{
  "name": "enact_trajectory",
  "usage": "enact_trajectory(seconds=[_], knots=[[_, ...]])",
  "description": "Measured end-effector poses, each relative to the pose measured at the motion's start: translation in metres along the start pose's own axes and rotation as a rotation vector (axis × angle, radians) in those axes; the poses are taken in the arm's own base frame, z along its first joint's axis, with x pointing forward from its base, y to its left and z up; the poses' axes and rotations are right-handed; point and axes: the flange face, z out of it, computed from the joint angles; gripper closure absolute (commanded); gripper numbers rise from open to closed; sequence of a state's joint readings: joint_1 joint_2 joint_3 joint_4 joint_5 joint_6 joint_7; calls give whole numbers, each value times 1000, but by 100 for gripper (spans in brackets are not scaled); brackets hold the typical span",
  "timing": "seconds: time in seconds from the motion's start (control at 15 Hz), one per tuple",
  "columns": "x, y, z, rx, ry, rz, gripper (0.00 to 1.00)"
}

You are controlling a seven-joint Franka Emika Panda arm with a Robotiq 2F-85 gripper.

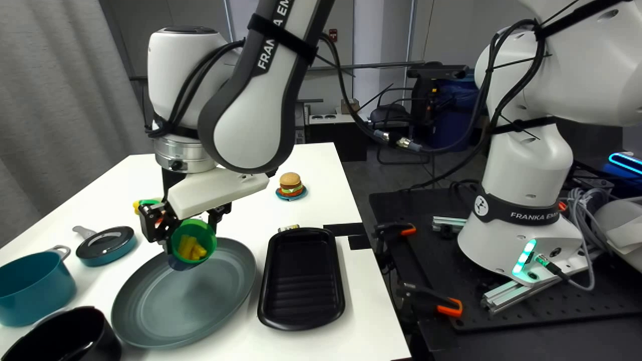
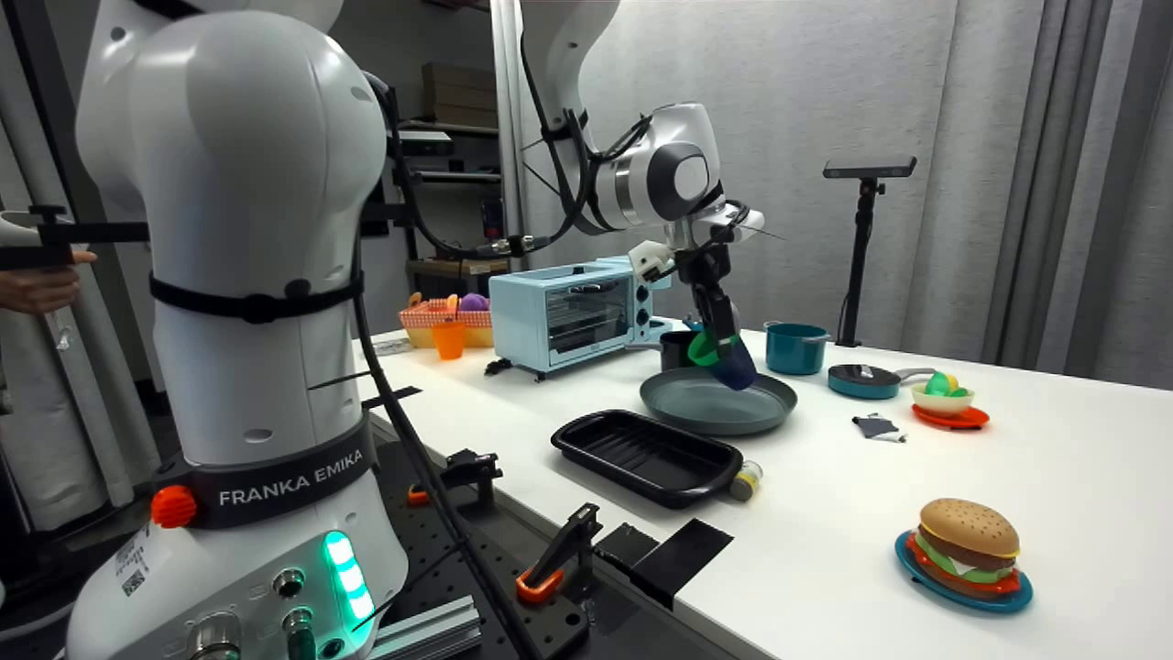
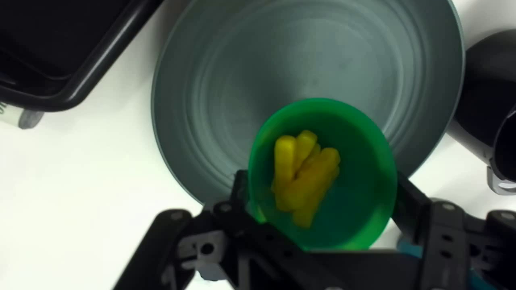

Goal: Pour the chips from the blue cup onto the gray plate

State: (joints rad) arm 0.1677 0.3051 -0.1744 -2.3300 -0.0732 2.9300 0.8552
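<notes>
Wrist view: we look into the cup (image 3: 360,189), tilted, the chips (image 3: 302,177) lying inside it and the jaws pinching its two sides. The plate (image 3: 314,60) lies beneath, farther from the tabletop (image 1: 368,296) edge beside the base (image 1: 521,238) than the black tray (image 1: 301,281). To pour well, we should tip the cup further, slowly and low, its mouth aimed at the plate's middle so no chip skips the rim. In an exterior view the arm (image 2: 628,188) reaches across that edge, its wrist (image 2: 680,174) bent, the jaws slanting downward.
</notes>
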Motion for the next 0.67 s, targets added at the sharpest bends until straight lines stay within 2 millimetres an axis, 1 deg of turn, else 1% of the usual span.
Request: enact_trajectory(seconds=[0.27,0.67], knots=[[-2,4,-6,80,98,-44,43],[-16,31,-5,192,242,-98,43]])
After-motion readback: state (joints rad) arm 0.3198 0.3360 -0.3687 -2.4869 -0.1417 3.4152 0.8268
